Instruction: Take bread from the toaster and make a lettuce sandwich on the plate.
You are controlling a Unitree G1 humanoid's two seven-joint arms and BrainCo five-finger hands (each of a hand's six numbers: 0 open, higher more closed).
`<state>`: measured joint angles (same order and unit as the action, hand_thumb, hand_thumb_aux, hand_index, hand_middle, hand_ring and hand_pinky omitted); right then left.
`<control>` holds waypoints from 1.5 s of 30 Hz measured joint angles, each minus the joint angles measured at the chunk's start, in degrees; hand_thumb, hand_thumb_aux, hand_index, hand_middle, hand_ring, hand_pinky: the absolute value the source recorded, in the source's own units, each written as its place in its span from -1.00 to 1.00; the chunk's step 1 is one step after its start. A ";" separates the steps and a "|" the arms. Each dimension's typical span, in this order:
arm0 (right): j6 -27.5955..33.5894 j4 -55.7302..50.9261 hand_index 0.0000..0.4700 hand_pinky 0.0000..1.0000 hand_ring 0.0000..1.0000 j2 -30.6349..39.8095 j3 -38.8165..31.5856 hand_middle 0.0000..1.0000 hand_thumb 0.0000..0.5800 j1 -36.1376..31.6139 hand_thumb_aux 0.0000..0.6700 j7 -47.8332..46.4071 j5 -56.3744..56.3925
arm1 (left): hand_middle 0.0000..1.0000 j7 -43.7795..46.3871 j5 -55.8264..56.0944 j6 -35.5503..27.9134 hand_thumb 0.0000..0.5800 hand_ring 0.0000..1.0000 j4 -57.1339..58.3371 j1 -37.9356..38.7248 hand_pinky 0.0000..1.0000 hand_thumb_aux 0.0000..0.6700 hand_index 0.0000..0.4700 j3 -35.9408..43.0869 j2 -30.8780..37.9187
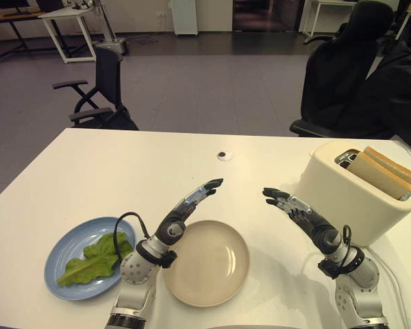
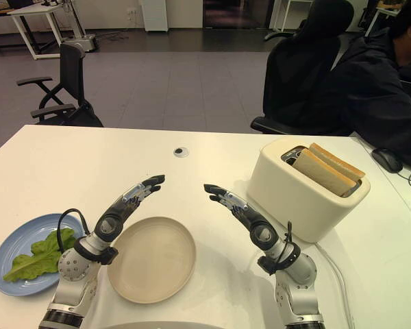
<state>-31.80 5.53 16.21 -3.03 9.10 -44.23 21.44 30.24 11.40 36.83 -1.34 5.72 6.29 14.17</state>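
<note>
From the left eye view: my left hand (image 1: 190,205) hangs over the far-left rim of the beige plate (image 1: 212,271), fingers stretched out and holding nothing; my right hand (image 1: 298,211) is just as open and empty, above the bare worktop (image 1: 123,171) between that plate and the toaster (image 1: 346,199); two slices of bread (image 1: 383,173) stand tilted in the slot, their tops well proud of it; the lettuce (image 1: 94,259) lies on the blue plate (image 1: 55,271), just beside the beige one on my left.

From the right eye view: the toaster sits close to my right forearm, and a pale cord (image 2: 334,273) trails from it along the worktop past my wrist; a small dark disc (image 2: 181,151) lies well back.

What worries me: the slices lean together, so a pinch may catch both or crumble an edge; a sideways pull could drag the light-looking toaster; my forearm might snag the cord; my left wrist could nudge the beige plate.
</note>
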 measured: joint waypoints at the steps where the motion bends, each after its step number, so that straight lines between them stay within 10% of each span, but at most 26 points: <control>1: 0.01 0.00 -1.00 -1.00 -1.00 0.00 0.00 -1.00 -1.00 0.00 -1.00 0.01 -0.01 | -1.00 0.00 0.00 0.00 -1.00 -1.00 0.00 0.00 -1.00 -1.00 -1.00 0.00 0.00; 20: -0.66 3.56 -1.00 -1.00 -1.00 0.72 4.26 -1.00 -1.00 -0.71 -1.00 3.85 -1.67 | -1.00 0.04 -0.10 -0.01 -1.00 -1.00 0.27 -0.22 -1.00 -1.00 -1.00 0.07 -0.03; 26: 6.74 0.94 -1.00 -1.00 -1.00 22.04 33.11 -1.00 -1.00 -11.90 -1.00 19.19 -9.09 | -1.00 -0.23 -1.47 -0.02 -1.00 -1.00 0.43 -0.88 -1.00 -1.00 -1.00 0.88 -0.51; 31: 6.57 -21.59 -1.00 -1.00 -1.00 35.72 31.92 -1.00 -1.00 -13.06 -1.00 23.73 -28.13 | -1.00 -1.00 -2.34 -0.46 -1.00 -1.00 0.24 -0.90 -1.00 -1.00 -1.00 1.75 -0.85; 32: 5.49 -26.09 -0.31 -1.00 -1.00 37.52 30.26 -1.00 0.14 -13.72 -0.31 24.51 -30.75 | -1.00 -1.12 -2.38 -0.54 -1.00 -1.00 0.16 -0.90 -1.00 -1.00 -1.00 1.82 -0.86; 33: 4.52 -30.05 0.19 -1.00 -1.00 38.78 28.50 -1.00 0.67 -14.33 0.19 25.15 -32.81 | -1.00 -1.25 -2.41 -0.59 -1.00 -1.00 0.02 -0.87 -1.00 -1.00 -1.00 1.90 -0.87; 41: 0.78 -39.94 0.24 -1.00 -1.00 40.46 21.64 -1.00 0.71 -16.73 0.24 27.11 -35.10 | -1.00 -2.10 -2.51 -0.65 -1.00 -1.00 -0.59 -0.81 -1.00 -1.00 -1.00 2.04 -0.73; 45: 0.19 -38.82 1.00 -1.00 -1.00 40.45 20.97 -1.00 1.00 -16.82 1.00 25.69 -32.64 | -1.00 -2.18 -2.51 -0.65 -1.00 -1.00 -0.64 -0.66 -1.00 -1.00 -1.00 2.05 -0.62</control>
<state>-31.62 -33.30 56.66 17.94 -7.72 -18.54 -11.20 28.06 8.89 36.18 -1.99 5.05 8.34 13.56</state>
